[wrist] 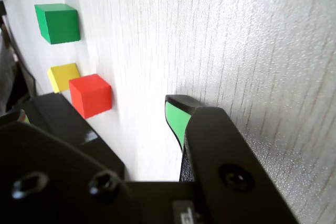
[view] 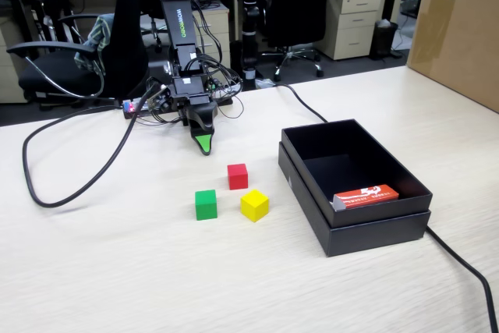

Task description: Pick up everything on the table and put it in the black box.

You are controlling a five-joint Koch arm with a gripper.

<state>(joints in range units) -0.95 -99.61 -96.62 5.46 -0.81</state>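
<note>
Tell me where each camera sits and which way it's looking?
Fixed view: stands off the table's near side, looking across at the arm, the claw, three cubes and the black box.
Wrist view: rides on the arm, looking past the claw along the tabletop.
Both show the red cube, green cube and yellow cube.

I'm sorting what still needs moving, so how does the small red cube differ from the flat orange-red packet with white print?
The small red cube rests on the light beige wood-grain table, while the flat orange-red packet already lies inside the shallow matte black box. The cube is blocky and plain-faced; the packet is long, thin and carries white print. The cube sits nearer the gripper than the packet. Both are reddish and untouched.
</note>
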